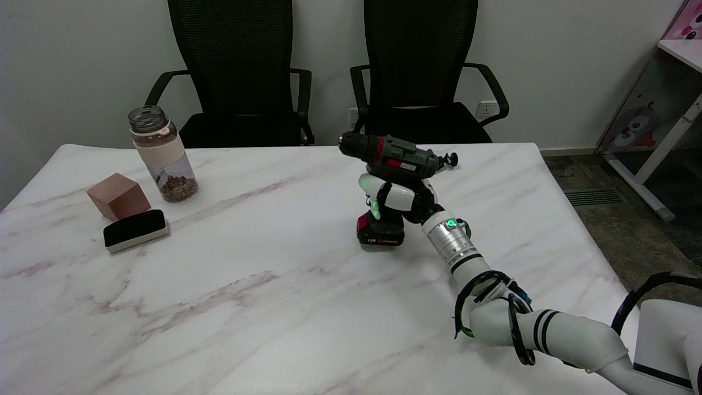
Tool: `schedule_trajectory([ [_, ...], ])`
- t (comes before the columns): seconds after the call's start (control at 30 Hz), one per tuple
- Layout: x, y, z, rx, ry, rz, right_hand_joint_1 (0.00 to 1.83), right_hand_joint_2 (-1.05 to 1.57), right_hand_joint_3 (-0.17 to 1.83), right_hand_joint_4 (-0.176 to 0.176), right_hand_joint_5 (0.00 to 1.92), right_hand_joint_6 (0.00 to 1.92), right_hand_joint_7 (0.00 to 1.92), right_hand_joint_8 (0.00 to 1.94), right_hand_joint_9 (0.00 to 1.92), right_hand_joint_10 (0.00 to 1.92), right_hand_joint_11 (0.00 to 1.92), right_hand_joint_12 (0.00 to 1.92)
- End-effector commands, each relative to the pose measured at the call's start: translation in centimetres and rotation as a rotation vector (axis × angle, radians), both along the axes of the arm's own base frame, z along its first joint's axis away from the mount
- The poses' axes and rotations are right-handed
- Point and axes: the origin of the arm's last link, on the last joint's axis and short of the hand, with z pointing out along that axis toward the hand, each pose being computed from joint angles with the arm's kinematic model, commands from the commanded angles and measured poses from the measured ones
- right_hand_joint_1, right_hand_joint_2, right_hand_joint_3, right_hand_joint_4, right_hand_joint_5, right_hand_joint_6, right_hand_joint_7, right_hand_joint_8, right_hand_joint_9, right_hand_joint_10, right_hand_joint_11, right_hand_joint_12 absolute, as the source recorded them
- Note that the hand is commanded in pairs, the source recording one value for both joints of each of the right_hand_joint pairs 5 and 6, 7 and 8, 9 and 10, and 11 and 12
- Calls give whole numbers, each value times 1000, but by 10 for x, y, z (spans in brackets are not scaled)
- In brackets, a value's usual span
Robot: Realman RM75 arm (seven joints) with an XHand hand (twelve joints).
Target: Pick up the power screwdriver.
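The power screwdriver (392, 156) is dark green and black with a red band, standing upright near the middle of the marble table (263, 296), its chuck pointing left. Its black and red battery base (380, 233) sits on the tabletop or just above it; I cannot tell which. My right hand (397, 197) reaches in from the lower right and grips the handle below the body, fingers wrapped around it. The handle itself is mostly hidden by the fingers.
At the left stand a clear jar (163, 153) with brown bits inside, a copper-coloured cube (118, 196) and a black-topped eraser block (135, 230). Two black office chairs (417, 71) stand behind the far table edge. A white desk frame (669, 137) is at the right.
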Motion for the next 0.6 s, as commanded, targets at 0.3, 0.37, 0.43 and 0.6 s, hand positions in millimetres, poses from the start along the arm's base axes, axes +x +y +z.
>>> schedule_trajectory([
  [0.3, 85, -33, -17, 75, 115, 212, 864, 972, 955, 23, 1634, 1634, 1634, 1634, 1920, 1920, 1920, 1920],
  [0.37, 98, -38, -21, 82, 115, 243, 863, 944, 965, 24, 1630, 1630, 1630, 1630, 1920, 1920, 1920, 1920],
  [0.43, 109, -42, -24, 92, 110, 265, 863, 931, 970, 24, 1629, 1629, 1629, 1629, 1920, 1920, 1920, 1920],
  [0.6, 135, -50, -31, 120, 121, 325, 861, 917, 974, 26, 1642, 1642, 1642, 1642, 1920, 1920, 1920, 1920],
])
